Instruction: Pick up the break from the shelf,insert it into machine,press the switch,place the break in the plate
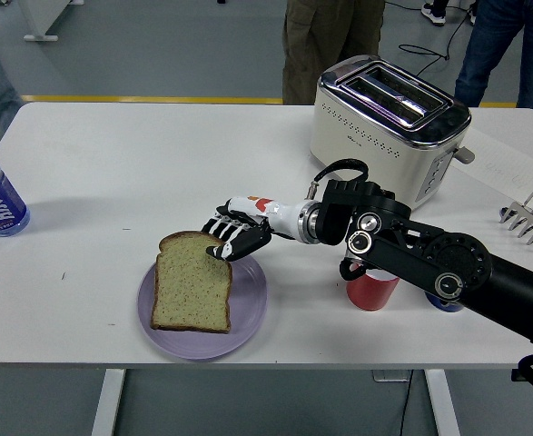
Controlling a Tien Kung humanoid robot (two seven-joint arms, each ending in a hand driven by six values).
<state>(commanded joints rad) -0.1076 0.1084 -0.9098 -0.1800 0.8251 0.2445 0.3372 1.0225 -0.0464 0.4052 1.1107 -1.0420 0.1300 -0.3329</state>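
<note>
1. The bread (191, 281) rests its bottom edge on the purple plate (248, 313), near the table's (112, 182) front edge.
2. The right hand (232, 236) sits at the slice's top right corner, fingers curled; whether it grips the crust, I cannot tell.
3. The toaster (389, 123) stands behind the arm, slots empty.
4. A red cup (371, 291) shows under the forearm.

I have the right arm (429, 263) reaching in leftward, its hand (232, 238) low, fingers curled downward at the bread's corner; whether they grip it, I cannot tell.
</note>
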